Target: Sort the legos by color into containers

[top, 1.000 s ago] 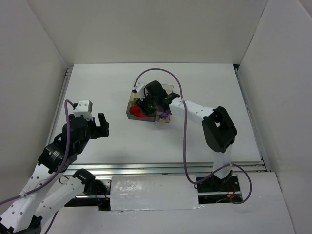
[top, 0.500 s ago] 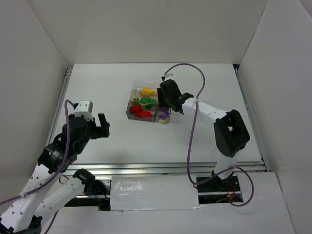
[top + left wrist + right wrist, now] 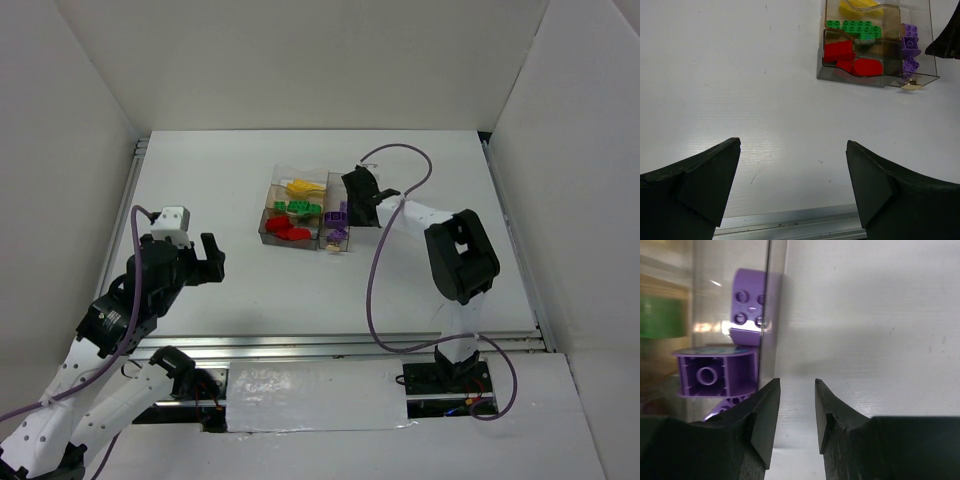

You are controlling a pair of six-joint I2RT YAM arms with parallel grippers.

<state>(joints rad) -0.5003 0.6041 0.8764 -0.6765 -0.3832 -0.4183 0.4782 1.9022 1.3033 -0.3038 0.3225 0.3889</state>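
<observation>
The clear tray [image 3: 268,226] sits mid-table. It holds yellow legos [image 3: 300,187], green legos [image 3: 297,208], red legos [image 3: 285,232] and purple legos [image 3: 336,218], each colour in its own compartment. My right gripper [image 3: 352,193] is low beside the tray's right side, its jaws a narrow gap apart and empty. In the right wrist view the gripper [image 3: 796,382] sits just outside the tray wall [image 3: 771,315], with the purple legos [image 3: 747,305] behind the wall. My left gripper [image 3: 212,255] is wide open and empty, well left of the tray [image 3: 875,80].
A small beige knob [image 3: 911,86] sticks out at the tray's near right corner. White walls enclose the table on three sides. A metal rail [image 3: 340,345] runs along the near edge. The right arm's purple cable [image 3: 375,270] loops over the table.
My right gripper has moved from above the tray's compartments to the right, off the tray and down beside its right wall. The left arm has not moved.
</observation>
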